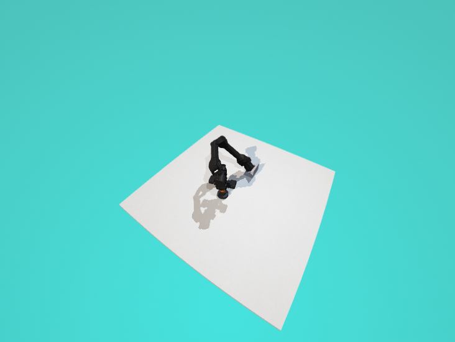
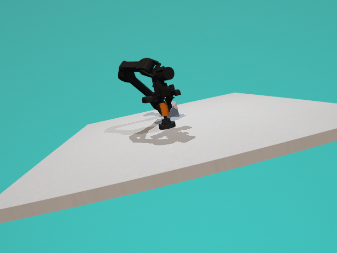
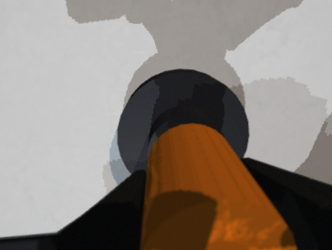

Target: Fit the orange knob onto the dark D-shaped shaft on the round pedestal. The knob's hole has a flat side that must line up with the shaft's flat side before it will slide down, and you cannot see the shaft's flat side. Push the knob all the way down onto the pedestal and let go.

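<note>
My gripper [image 2: 164,106] [image 3: 192,173] is shut on the orange knob [image 1: 222,190] [image 2: 164,109] [image 3: 191,157], a tall cylinder with a finger on either side. The knob leans slightly in the exterior view. Its lower end is over the round dark pedestal [image 1: 222,196] [image 2: 166,126] [image 3: 137,123]. A short piece of the dark shaft [image 2: 165,117] shows between the knob and the pedestal's raised middle, so the knob is not against the pedestal. Whether the shaft's tip is inside the hole cannot be told. The knob hides the shaft in the wrist view. The flat sides are hidden.
The pedestal stands on a pale square table top [image 1: 257,239] [image 2: 231,130]. The black arm [image 1: 231,150] [image 2: 140,84] bends up and over from its base, beside a pale wedge-like piece [image 2: 175,110] behind the gripper. Arm shadows fall around the pedestal.
</note>
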